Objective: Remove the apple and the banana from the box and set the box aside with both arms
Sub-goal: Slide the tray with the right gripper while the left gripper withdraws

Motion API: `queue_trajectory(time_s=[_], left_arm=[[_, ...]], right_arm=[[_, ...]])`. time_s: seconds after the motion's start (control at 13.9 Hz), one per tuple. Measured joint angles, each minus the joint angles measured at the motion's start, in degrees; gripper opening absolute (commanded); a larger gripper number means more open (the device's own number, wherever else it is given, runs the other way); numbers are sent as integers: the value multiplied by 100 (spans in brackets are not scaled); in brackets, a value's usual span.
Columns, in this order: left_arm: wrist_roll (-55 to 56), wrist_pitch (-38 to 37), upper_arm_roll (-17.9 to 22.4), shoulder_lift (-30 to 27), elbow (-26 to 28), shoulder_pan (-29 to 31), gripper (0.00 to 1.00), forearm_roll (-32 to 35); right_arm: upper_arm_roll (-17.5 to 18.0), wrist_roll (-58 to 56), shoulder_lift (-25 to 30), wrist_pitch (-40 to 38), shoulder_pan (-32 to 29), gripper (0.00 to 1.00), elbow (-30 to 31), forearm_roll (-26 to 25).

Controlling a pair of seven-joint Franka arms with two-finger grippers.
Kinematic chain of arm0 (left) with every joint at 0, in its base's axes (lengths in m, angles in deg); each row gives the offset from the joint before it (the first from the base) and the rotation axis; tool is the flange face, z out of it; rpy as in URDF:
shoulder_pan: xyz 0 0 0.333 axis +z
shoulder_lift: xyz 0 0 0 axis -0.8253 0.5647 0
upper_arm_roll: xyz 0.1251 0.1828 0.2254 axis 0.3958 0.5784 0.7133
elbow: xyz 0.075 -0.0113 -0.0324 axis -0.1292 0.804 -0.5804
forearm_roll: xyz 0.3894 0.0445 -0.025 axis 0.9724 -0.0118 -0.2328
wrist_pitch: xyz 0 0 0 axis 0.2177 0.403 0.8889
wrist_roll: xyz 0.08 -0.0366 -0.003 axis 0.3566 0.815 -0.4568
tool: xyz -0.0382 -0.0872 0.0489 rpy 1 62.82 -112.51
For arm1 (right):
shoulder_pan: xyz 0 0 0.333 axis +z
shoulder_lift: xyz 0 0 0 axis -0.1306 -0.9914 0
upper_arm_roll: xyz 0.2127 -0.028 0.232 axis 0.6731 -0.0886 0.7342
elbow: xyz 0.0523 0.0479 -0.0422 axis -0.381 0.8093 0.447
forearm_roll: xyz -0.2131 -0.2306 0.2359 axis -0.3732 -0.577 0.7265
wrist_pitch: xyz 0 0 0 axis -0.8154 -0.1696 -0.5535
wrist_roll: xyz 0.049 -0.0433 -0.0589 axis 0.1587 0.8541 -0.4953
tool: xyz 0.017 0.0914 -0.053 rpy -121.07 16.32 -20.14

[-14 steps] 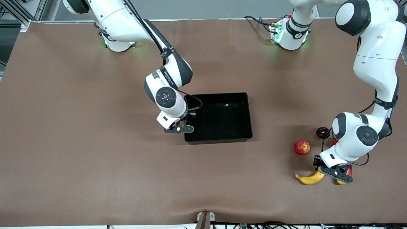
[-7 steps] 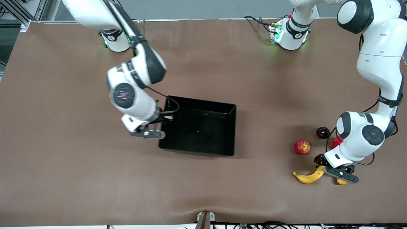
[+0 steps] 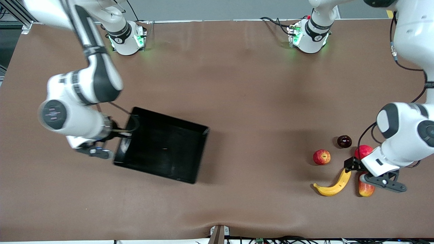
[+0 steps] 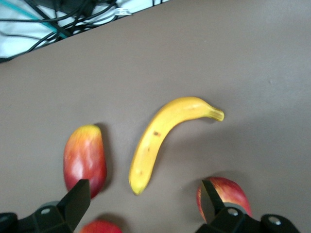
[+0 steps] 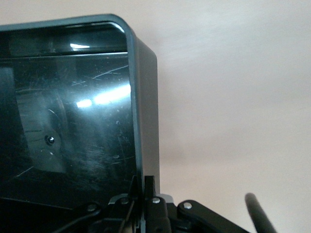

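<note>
Right wrist view: gripper (image 5: pixel 144 180) clamping box (image 5: pixel 68 111).

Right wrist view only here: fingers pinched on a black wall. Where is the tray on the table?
Observer: The black tray is skewed, toward the right arm's end of the table, with the right gripper shut on its wall.
Operator: Anything in it?
Observer: No fruit in it. The banana, apple and mango lie at the left arm's end.
Operator: Left arm?
Observer: The left gripper hangs open over the banana.
</note>
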Motion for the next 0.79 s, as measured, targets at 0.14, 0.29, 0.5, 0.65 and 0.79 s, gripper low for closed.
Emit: queue_trajectory(time_s=[0.14,0.29,0.5,0.65,0.79], left_arm=[[476,-351,-67,-250,6,1,100,-15],[1131,-637,-210,-483,13,0,100,-19],[2170,-1209,-560,-931,15,-11,100,-20],[2664,-1629,-730,-1281,17,-24,100,-20],[2772,-1921,-769,-1632,15,-24,100,-20]], right_arm=[[-10,-897,103,139,-636,0,331,-2],[-15,-1543,136,404,-1195,0,637,-5],[-18,-2211,137,733,-1977,0,984,-6],[-14,-2790,137,987,-2475,0,1191,-5],[-13,-3512,136,1328,-2871,0,1480,-2]])
